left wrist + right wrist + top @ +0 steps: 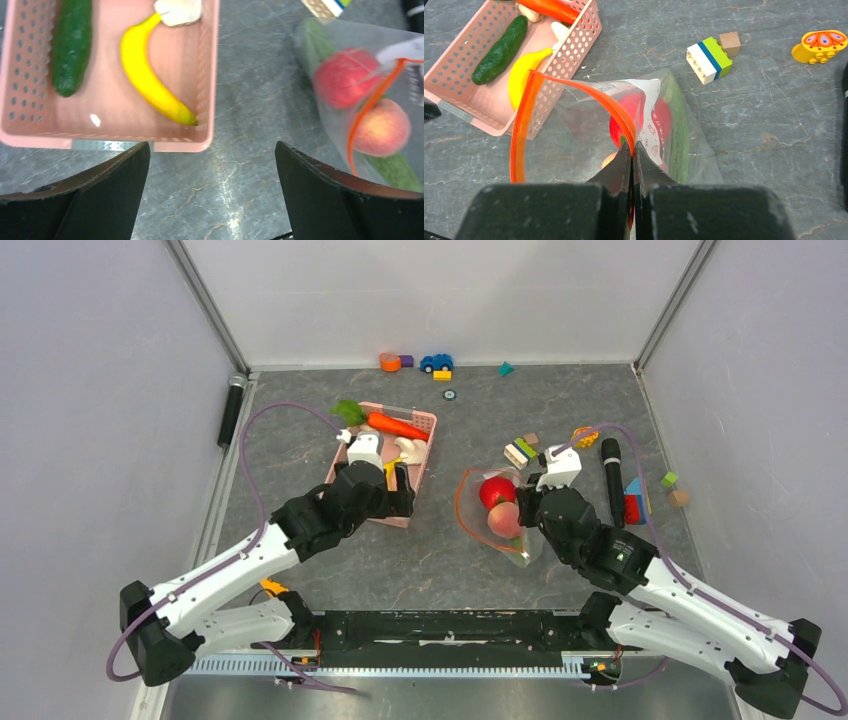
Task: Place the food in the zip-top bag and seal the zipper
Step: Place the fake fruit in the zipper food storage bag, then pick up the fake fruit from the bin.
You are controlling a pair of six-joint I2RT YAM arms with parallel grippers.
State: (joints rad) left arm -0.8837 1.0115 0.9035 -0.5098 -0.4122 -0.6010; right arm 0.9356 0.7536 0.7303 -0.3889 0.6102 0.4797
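The clear zip-top bag (527, 545) lies right of centre with its mouth held open towards the left. Its orange-red zipper strip (574, 87) arches up. My right gripper (631, 146) is shut on that strip at the mouth's near edge. A red tomato (345, 77), a pink piece (382, 127) and a green cucumber (679, 135) are inside the bag. My left gripper (211, 147) is open and empty, just above the near rim of the pink basket (210, 75). The basket holds a banana (145, 75), a cucumber (72, 45), a mushroom (177, 10) and a carrot (397, 425).
Coloured blocks (709, 57) and a yellow toy (819, 45) lie behind the bag. A black cylinder (612, 480) lies to the bag's right, another (231, 410) at the left wall. A toy car (436, 363) and blocks sit at the back edge.
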